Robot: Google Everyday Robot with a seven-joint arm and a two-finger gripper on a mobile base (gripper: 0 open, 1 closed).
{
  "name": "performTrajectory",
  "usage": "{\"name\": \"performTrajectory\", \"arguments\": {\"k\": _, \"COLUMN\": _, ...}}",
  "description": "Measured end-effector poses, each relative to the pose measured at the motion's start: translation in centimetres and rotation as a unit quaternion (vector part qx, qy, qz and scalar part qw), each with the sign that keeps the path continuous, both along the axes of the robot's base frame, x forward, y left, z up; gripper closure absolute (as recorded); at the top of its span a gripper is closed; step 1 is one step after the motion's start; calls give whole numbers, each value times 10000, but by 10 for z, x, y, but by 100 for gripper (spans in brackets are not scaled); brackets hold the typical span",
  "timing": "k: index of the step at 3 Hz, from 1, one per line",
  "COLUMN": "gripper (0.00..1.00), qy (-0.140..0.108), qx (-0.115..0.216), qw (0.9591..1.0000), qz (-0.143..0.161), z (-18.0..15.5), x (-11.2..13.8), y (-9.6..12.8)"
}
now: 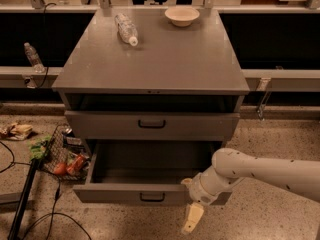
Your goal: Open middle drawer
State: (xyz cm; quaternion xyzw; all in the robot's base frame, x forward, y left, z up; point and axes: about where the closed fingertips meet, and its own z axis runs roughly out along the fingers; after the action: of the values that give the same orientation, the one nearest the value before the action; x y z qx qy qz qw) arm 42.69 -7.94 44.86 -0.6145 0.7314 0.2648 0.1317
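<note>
The arm reaches in from the right. Its gripper (193, 218) points down, just in front of the pulled-out middle drawer (115, 194). It is open.

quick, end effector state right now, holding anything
End effector: open; it hangs low before the pulled-out wide grey metal drawer, right of its small black loop handle.
</note>
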Motion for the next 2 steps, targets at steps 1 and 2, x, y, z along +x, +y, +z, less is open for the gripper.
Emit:
{"name": "performTrajectory", "arguments": {"k": 1, "gripper": 0, "qy": -139, "qx": -6, "qw": 9999, "qz": -18, "z": -1, "x": 8, "y": 0}}
{"name": "performTrajectory", "arguments": {"k": 2, "gripper": 0, "qy": -397, "qx": -35, "qw": 9991, "qz": -114, "z": 7, "x": 23, "y": -4}}
